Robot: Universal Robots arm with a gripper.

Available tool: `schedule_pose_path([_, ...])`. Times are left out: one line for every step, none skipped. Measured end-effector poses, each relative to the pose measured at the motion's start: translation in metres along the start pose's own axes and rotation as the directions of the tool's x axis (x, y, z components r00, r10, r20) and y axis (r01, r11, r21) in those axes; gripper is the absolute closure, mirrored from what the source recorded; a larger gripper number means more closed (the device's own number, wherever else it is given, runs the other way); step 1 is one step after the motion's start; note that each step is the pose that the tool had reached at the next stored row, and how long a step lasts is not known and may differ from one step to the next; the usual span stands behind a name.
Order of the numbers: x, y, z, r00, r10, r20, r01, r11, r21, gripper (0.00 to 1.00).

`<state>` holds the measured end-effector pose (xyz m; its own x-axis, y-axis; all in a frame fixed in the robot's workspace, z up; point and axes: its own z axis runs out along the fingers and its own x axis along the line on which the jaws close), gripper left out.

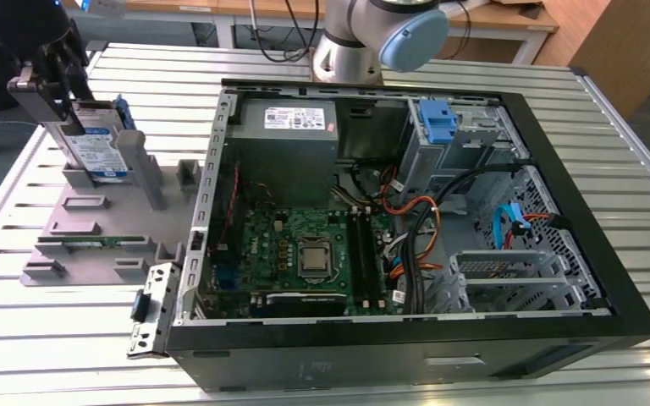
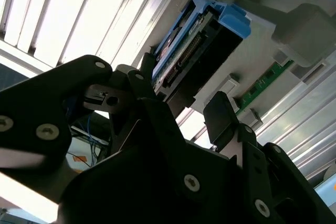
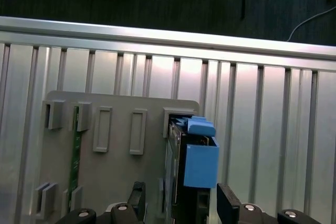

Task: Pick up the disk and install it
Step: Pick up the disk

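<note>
Downward pincer (image 3: 182, 195) straddles upright disk (image 3: 200, 165).

You see the pincer (image 2: 181, 100) with its black fingers (image 2: 223, 116) spread to either side of the blue-framed disk (image 2: 189, 56), which sits in a grey holder (image 2: 299, 24) on the slatted bench (image 2: 68, 19).

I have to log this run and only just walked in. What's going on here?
A robot arm is working at the disk. The disk stands upright in a grey holder on the slatted table, to the exterior view's left of an open computer case. The gripper sits over the disk's top and is open. One finger is on each side, with gaps visible in both wrist views. The disk is not yet lifted or installed.
</note>
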<state>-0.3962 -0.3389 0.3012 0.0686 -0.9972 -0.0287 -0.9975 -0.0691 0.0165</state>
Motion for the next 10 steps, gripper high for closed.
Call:
schedule_pose_path([0.0000,0.0000,-0.0005,1.0000,0.000,0.0000,0.000,1.0000,0.0000,0.35])
schedule_pose_path([0.0000,0.0000,-0.0005,1.0000,0.000,0.0000,0.000,1.0000,0.0000,0.35])
schedule_pose_path([0.0000,0.0000,-0.0005,1.0000,0.000,0.0000,0.000,1.0000,0.0000,0.35])
schedule_pose_path([0.0000,0.0000,-0.0005,1.0000,0.000,0.0000,0.000,1.0000,-0.0001,0.35])
schedule_pose_path([0.0000,0.0000,-0.0004,1.0000,0.000,-0.0001,0.000,1.0000,-0.0002,0.35])
schedule_pose_path([0.0000,-0.0005,-0.0003,1.0000,0.000,-0.0001,0.000,1.0000,-0.0002,0.35])
schedule_pose_path([0.0001,-0.0012,-0.0003,1.0000,0.000,-0.0001,0.000,1.0000,-0.0002,0.35])
schedule_pose_path([0.0000,-0.0018,-0.0002,1.0000,0.000,0.0000,0.000,1.0000,0.0000,0.35])
schedule_pose_path([0.0000,-0.0022,-0.0002,1.0000,0.000,0.0000,0.000,1.0000,0.0000,0.35])
schedule_pose_path([0.0000,-0.0024,-0.0001,1.0000,0.000,0.0001,0.000,1.0000,0.0001,0.35])
